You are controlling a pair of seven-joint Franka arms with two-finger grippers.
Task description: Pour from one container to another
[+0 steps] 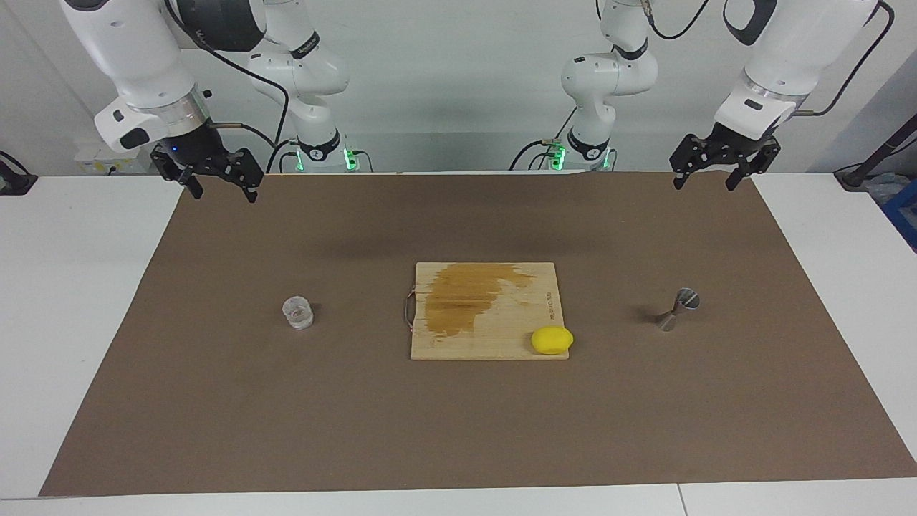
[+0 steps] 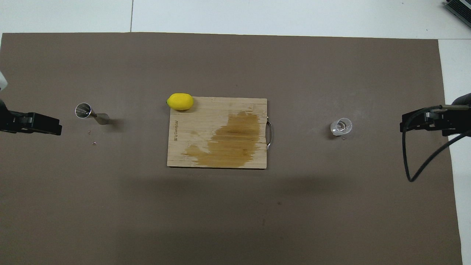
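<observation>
The small clear glass tumbler (image 1: pixel 298 313) (image 2: pixel 341 126) stands on the brown mat toward the right arm's end of the table. The silver hourglass-shaped jigger (image 1: pixel 677 309) (image 2: pixel 90 113) stands on the mat toward the left arm's end. My right gripper (image 1: pixel 222 192) hangs open and empty above the mat's edge at the robots' side, well apart from the tumbler. My left gripper (image 1: pixel 706 184) hangs open and empty in the same way at the other end, well apart from the jigger. Both arms wait.
A wooden cutting board (image 1: pixel 516 330) (image 2: pixel 184 147) with a dark wet stain and a metal handle lies mid-table between the two containers. A yellow lemon (image 1: pixel 551 340) (image 2: pixel 180 101) sits on the board's corner. The brown mat (image 1: pixel 458 430) covers most of the white table.
</observation>
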